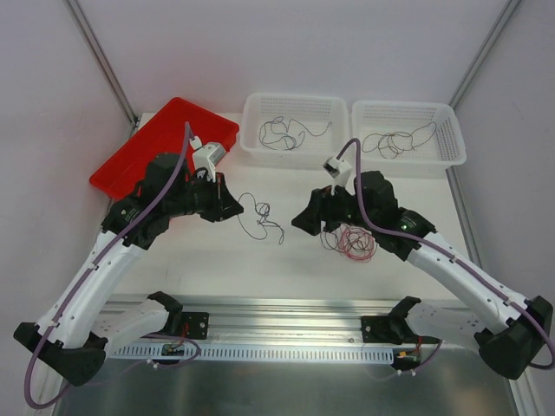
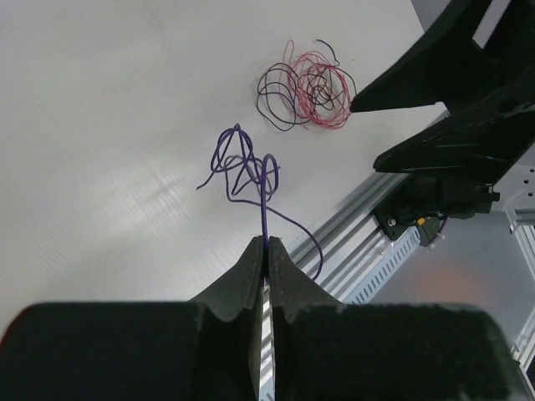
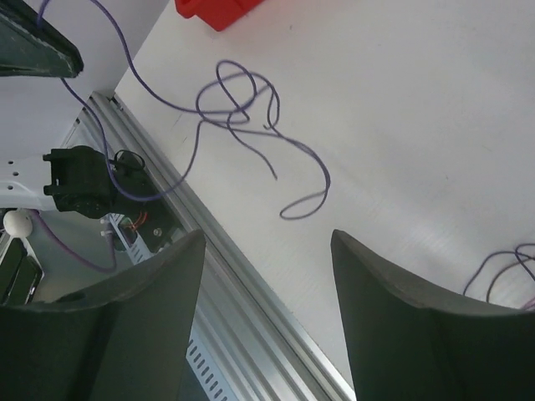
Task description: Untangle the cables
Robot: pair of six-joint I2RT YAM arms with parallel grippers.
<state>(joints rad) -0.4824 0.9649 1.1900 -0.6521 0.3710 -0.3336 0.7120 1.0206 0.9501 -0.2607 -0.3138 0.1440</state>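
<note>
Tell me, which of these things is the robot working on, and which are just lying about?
In the job:
- purple cable, pinched in the shut left gripper
- red and dark cable tangle, by the open right gripper

Lying about:
- red tray
- white basket on the left and white basket on the right, thin wires in each

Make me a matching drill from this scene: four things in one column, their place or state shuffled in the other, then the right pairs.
Things
1. left gripper
2. right gripper
3. red tray
4. pink and black tangle

Places and states
A. lying on the table, close by the right gripper
B. open, holding nothing
C. at the far left corner of the table
D. shut on a purple cable

Pairs: 1-D, 2-B, 3-C, 4-A
</note>
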